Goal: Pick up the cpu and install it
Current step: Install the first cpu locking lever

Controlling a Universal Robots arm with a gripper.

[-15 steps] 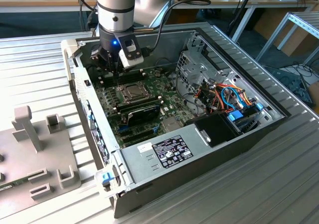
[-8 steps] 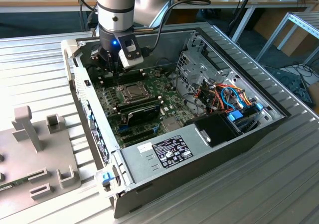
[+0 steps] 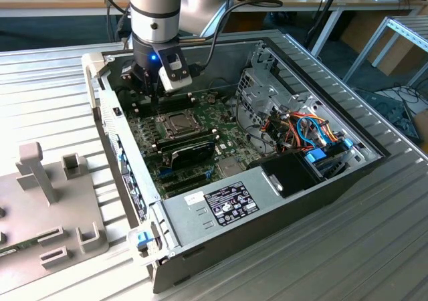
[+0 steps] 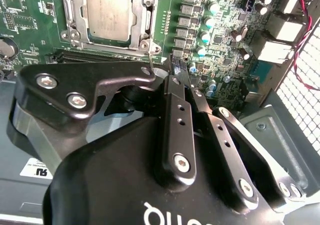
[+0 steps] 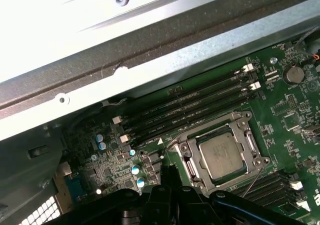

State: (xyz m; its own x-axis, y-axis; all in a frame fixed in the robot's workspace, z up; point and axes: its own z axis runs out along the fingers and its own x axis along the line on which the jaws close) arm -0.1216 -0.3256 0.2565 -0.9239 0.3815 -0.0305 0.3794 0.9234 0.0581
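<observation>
So in the exterior view the arm reaches down into the open PC case (image 3: pixel 281 237) sitting on the ribbed metal bench (image 3: pixel 348 261). The gripper (image 3: pixel 148 92) is low over the far part of the green motherboard (image 3: pixel 142 135), toward the exterior view's left. The cpu (image 3: pixel 179 122) lies flat in its socket mid-board, just nearer than the gripper and not touching it. In the second wrist view the gripper (image 4: pixel 176 71) has its fingers pressed together at the tips, pinching nothing I can make out, right by a corner of the metal socket frame (image 4: pixel 146 20). The cpu (image 4: pixel 107 12) sits inside that frame, silver top up. In the first wrist view the gripper (image 5: pixel 167 171) hangs beside the frame, cpu (image 5: pixel 221 155) seated, with the long black memory sticks (image 5: pixel 190 107) running past the socket's other side.
</observation>
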